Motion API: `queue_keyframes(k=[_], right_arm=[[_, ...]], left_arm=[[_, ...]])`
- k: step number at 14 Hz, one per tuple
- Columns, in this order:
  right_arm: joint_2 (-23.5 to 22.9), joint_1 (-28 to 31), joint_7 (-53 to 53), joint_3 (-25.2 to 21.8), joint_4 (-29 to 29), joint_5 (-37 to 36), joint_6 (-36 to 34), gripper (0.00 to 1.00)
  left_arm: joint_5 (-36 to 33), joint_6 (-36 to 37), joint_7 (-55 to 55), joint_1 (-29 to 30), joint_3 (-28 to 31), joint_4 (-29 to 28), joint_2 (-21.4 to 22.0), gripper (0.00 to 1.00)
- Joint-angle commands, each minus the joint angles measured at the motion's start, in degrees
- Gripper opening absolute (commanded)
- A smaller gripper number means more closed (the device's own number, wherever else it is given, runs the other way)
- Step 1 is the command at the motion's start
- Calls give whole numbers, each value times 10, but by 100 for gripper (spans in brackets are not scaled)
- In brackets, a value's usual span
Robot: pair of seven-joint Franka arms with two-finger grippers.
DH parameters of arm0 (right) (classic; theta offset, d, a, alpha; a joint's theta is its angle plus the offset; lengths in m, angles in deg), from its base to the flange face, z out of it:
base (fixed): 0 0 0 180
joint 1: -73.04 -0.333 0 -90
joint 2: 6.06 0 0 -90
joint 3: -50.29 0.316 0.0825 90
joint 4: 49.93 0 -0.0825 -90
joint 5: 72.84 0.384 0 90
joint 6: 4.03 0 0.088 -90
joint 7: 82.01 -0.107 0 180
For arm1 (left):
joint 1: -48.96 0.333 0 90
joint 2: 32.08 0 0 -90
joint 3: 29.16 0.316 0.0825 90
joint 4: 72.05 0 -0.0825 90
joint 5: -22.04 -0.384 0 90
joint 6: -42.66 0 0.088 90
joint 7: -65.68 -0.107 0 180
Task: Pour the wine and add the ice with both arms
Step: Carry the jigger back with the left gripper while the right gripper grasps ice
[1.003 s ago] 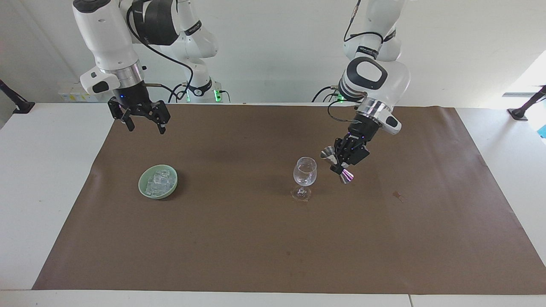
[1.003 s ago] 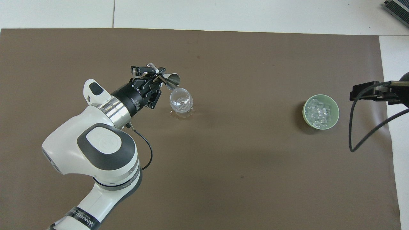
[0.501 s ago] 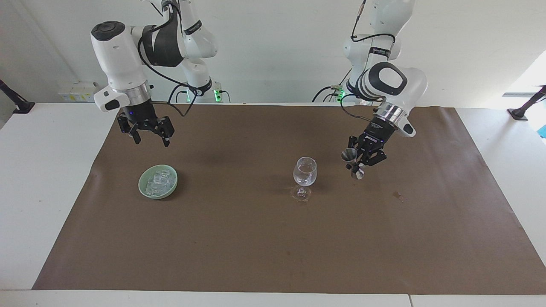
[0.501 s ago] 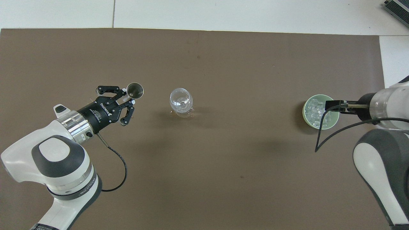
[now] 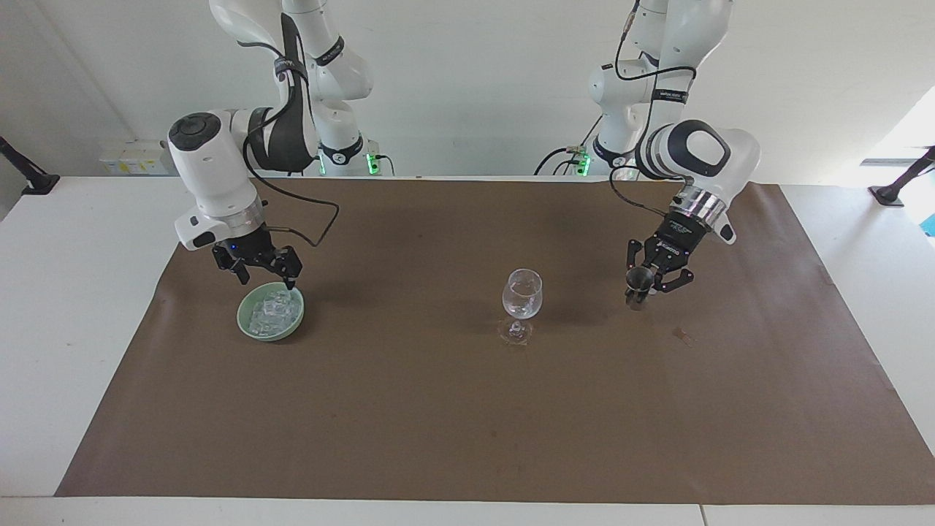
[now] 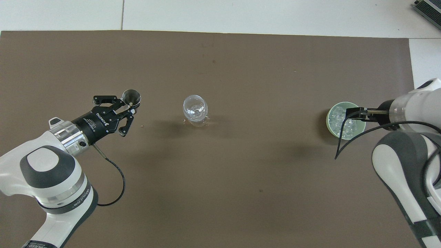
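A clear stemmed wine glass [image 5: 521,292] stands on the brown mat [image 5: 467,409]; it also shows in the overhead view [image 6: 195,107]. My left gripper [image 5: 646,283] is shut on a small metal jigger [image 5: 637,280] and holds it upright, low over the mat, beside the glass toward the left arm's end. The gripper [image 6: 128,107] and the jigger [image 6: 131,97] show from above too. The ice [image 5: 272,308] lies in a green bowl [image 5: 245,323] toward the right arm's end. My right gripper [image 5: 266,277] is open just above the bowl's rim, over the ice [image 6: 339,121].
A small wet patch [image 5: 511,337] lies by the glass's foot. A dark stain [image 5: 683,336] marks the mat toward the left arm's end. White table [image 5: 80,307] borders the mat [image 6: 241,193]. The green bowl [image 6: 328,121] sits near the mat's edge.
My left gripper has drawn the jigger away from the glass, turned it upright and lowered it. My right gripper has come down from high up to just above the bowl of ice.
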Motion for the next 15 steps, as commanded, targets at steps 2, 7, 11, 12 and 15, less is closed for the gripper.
queue_keyframes(k=[2, 7, 11, 12, 15], right_arm=[[-24, 24, 68, 5, -14, 0, 51, 91], [-30, 39, 141, 5, -60, 0, 112, 84], [-29, 39, 162, 5, -74, 0, 121, 71], [-27, 39, 164, 5, -80, -1, 121, 56], [-30, 40, 179, 5, -82, 0, 127, 48]], left_arm=[[0, 62, 16, 76, -4, 13, -42, 0], [3, 147, 8, 149, -4, 31, -104, 0], [24, 189, -13, 185, -4, 37, -144, 0], [24, 204, -38, 189, -4, 37, -150, 0], [24, 219, -57, 198, -4, 40, -160, 0]])
